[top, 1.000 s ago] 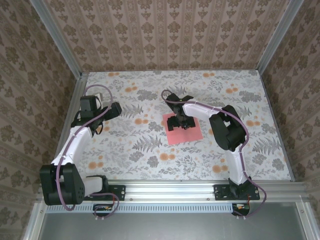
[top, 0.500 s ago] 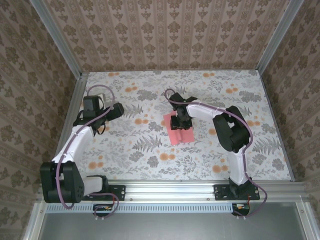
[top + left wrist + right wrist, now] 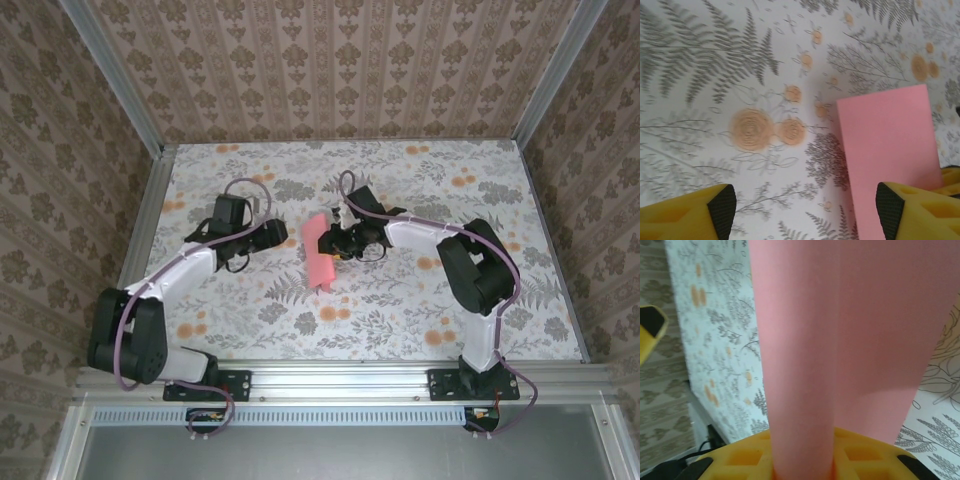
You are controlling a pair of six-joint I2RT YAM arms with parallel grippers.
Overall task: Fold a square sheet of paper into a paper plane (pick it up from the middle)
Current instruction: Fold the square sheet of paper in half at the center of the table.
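Since a second ago the sheet point(image 3: 318, 252) has come up off the desk point(image 3: 420, 320). It lay flat and square then; now it stands as a narrow, bent strip, and the right end effector point(image 3: 340, 243) has shifted left with it. The left arm has swung in from the far left, bringing the left end effector point(image 3: 277, 233) near the sheet.

Around the sheet lie only the desk's printed grey ferns and orange flowers, with patterned walls point(image 3: 330, 70) behind and a metal rail point(image 3: 340, 380) in front. A strip of printed desk separates the sheet from the left end effector.

The right end effector sits just right of the sheet and is clenched on it, pinching it near the middle. The left end effector is just left of the sheet, apart from it, with its jaws spread and holding nothing.

From above, the sheet reads as a tilted pink strip; whether its lower edge touches the desk cannot be told. The right wrist view shows the grip itself: the paper rises out of the yellow pads point(image 3: 740, 457) as a rounded fold with a flatter flap to its right, and a yellow, black-tipped finger shows at the picture's left edge. The left wrist view shows the sheet's plain face as a tall rectangle, its lower corner behind the right-hand yellow finger point(image 3: 920, 212).
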